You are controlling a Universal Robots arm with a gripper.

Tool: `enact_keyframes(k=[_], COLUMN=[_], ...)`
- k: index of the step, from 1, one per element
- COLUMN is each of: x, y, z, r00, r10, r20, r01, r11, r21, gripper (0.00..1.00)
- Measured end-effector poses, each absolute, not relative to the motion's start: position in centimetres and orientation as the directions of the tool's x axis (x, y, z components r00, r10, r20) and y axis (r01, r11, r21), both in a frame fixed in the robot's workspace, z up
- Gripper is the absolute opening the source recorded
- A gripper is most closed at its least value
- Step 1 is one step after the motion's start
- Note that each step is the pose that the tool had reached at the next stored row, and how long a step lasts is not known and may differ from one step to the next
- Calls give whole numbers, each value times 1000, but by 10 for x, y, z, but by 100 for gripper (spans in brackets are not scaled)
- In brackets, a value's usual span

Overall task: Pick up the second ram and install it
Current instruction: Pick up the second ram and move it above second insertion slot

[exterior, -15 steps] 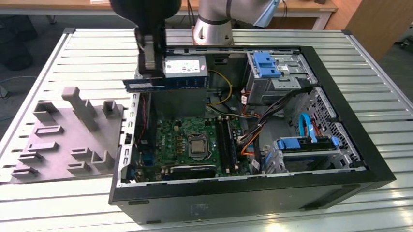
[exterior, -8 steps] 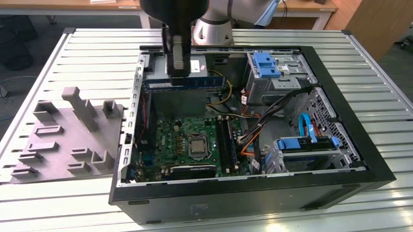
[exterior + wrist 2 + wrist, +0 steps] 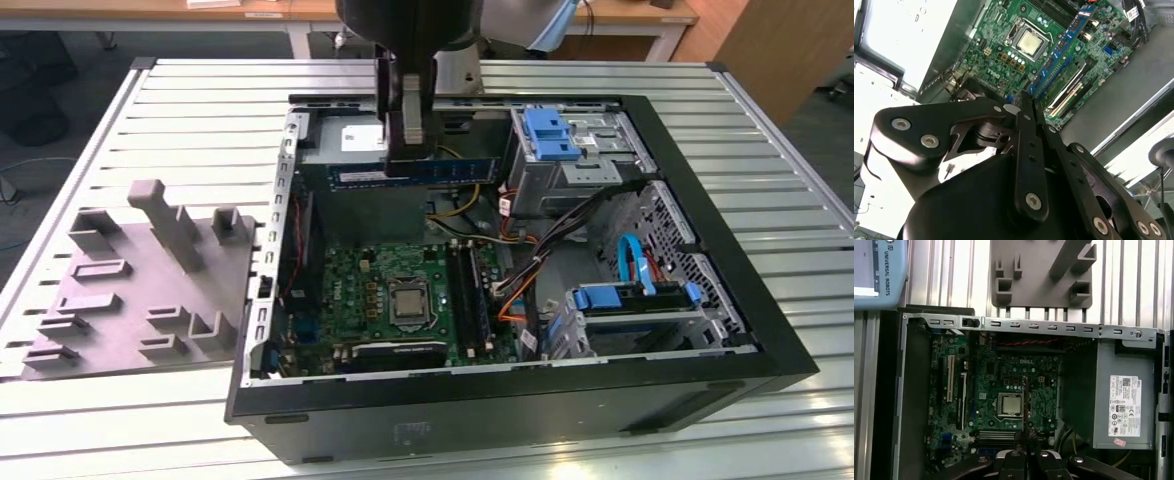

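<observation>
1. Currently the end effector (image 3: 404, 152) reaches straight down from the arm into the far end of the open computer case (image 3: 534, 400). Its fingers are clamped on the second ram (image 3: 447, 170) at about the middle of the stick's length.
2. Held this way, the second ram is level and on edge, with its long side running from the exterior view's left to the exterior view's right. Its white label sits toward the exterior view's left end.
3. In the exterior view the stick lies across the grey power supply (image 3: 350, 140), clear of the motherboard (image 3: 354, 290).
4. The black slots (image 3: 463, 285) beside the processor (image 3: 404, 303) run crosswise to the held stick.
5. In both wrist views the end effector's fingertips (image 3: 1027, 439) (image 3: 1024, 102) are pressed together above the motherboard (image 3: 954, 390) (image 3: 1004, 30), with the processor (image 3: 1009, 405) (image 3: 1030, 42) beyond them.
6. The second wrist view shows another blue stick (image 3: 1064, 45) standing on the board just beside the processor, parallel to the slots next to it.
7. A grey fixture plate (image 3: 134, 290) (image 3: 1044, 270) with raised blocks lies on the slatted metal tabletop (image 3: 174, 420), just beside the case at the exterior view's left.
</observation>
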State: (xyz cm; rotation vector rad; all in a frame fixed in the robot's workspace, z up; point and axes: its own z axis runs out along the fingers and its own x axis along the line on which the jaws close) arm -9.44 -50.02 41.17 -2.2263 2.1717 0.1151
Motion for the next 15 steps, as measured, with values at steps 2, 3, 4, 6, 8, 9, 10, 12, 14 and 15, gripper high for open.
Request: enact_keyframes(k=[2,3,4,6,8,9,10,12,14,15], x=[-94,-94,-94,-94,-94,-94,-94,-94,-94,-94], y=[-500,-500,-500,-500,-500,-500,-500,-500,-500,-500], z=[411,410,410,410,410,410,409,406,403,401], r00=[8,-1,-8,-9,-9,-9,-9,-9,-9,-9], r10=[-997,-997,-997,-997,-997,-997,-997,-997,-997,-997], r20=[-73,-73,-73,-73,-73,-73,-74,-73,-73,-73], r01=[-999,-1000,-1000,-1000,-1000,-1000,-1000,-1000,-1000,-1000], r11=[-10,-1,5,7,7,7,7,7,7,7], r21=[31,31,31,31,31,31,31,31,31,31], gripper=[13,13,13,13,13,13,13,13,13,13])
